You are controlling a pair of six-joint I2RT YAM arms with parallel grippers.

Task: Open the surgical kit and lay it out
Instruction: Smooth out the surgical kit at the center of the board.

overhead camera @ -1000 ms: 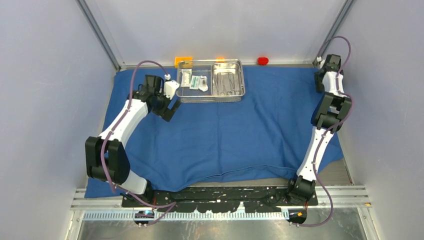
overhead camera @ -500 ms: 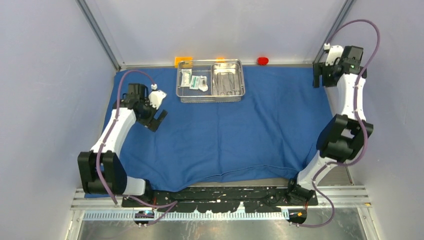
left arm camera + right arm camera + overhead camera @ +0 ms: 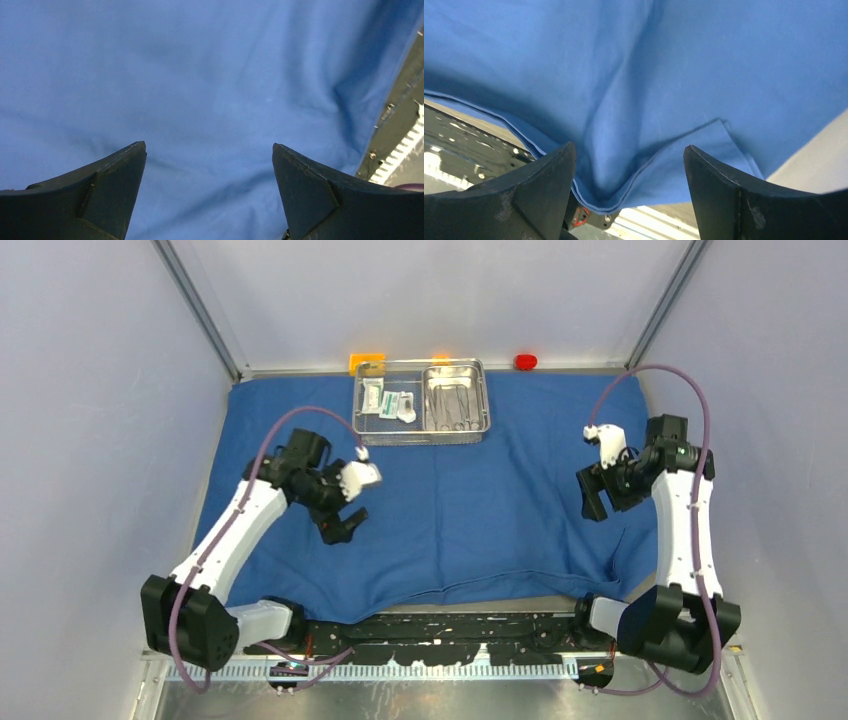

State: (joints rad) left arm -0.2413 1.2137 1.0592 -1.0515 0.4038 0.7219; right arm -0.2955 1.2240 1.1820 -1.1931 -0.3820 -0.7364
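Your left gripper (image 3: 343, 524) hangs over the left-centre part of the blue cloth wrap (image 3: 470, 500), jaws spread wide with nothing between them. In its wrist view you get only smooth blue fabric between the two dark fingers (image 3: 115, 190), with the metal rail (image 3: 400, 125) at the table's near edge off to the right.

The wrap lies opened out across the table, rumpled along its near hem. At its far edge, a little left of centre, the wire-mesh basket (image 3: 420, 439) sits on the cloth. You can see the white packets (image 3: 390, 400) in its left half and the smaller steel tray (image 3: 427, 390) in its right half, with the slim metal instruments (image 3: 452, 406) lying inside that tray. Behind the basket, against the back wall, are two orange blocks (image 3: 367, 361); a small red block (image 3: 525, 362) sits further right, off the cloth.

Your right gripper (image 3: 592, 496) is over the wrap's right side, near its edge, jaws likewise wide apart and empty. Its wrist view shows a raised crease and the doubled near hem between the fingers.
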